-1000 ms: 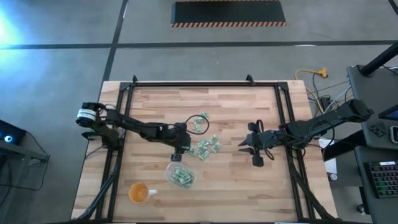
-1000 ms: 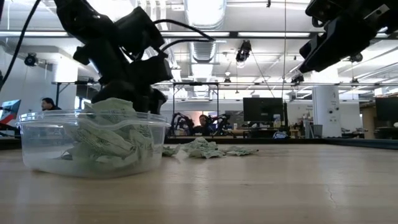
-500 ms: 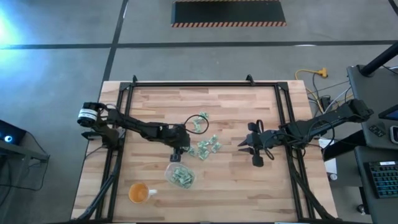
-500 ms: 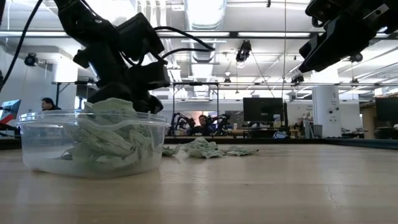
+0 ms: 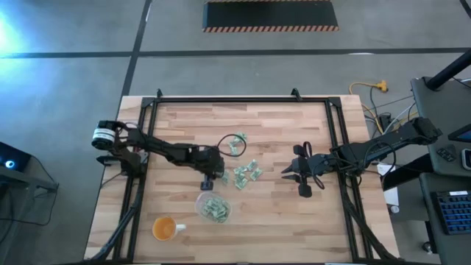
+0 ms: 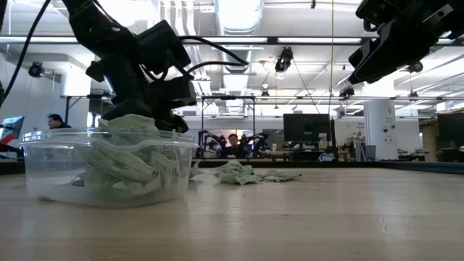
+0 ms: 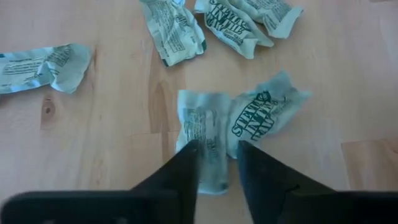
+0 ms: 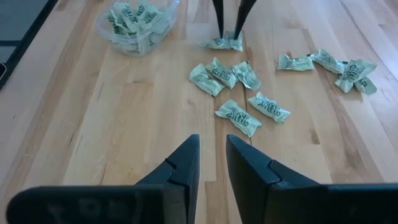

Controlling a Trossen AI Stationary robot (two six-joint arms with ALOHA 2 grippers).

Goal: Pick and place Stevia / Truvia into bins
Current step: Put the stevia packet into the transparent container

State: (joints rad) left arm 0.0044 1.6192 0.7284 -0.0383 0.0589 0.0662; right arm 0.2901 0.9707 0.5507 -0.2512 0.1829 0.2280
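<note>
Several pale green Stevia packets [image 5: 246,173] lie loose on the wooden table, with more by a dark cable loop [image 5: 235,143]. The clear bin [image 5: 213,208] holds several packets; it also shows in the low view as the bin [image 6: 109,167] and in the right wrist view as the bin [image 8: 138,22]. My left gripper [image 7: 217,158] stands just beyond the bin, pointing down, closing on one packet [image 7: 208,140] that lies on the table. My right gripper [image 8: 212,155] hovers open to the right of the packets, at the right gripper [image 5: 302,177], touching nothing. My left gripper is closing its two fingers on one crumpled packet near its end [image 7: 214,177], coming from above and pointing down. The packet lies flat on the wood, with its other end reaching out past the fingertips. A second packet [image 7: 267,112] lies against it.
An orange cup [image 5: 163,228] stands near the table's front left corner. A black frame [image 5: 243,99] rings the table. Bare wood lies between the packets and the right arm and along the near edge. People and desks show in the room beyond.
My left gripper has shifted slightly toward the table's left over the packets. The packets, the bin and the right arm have stayed where they were.
</note>
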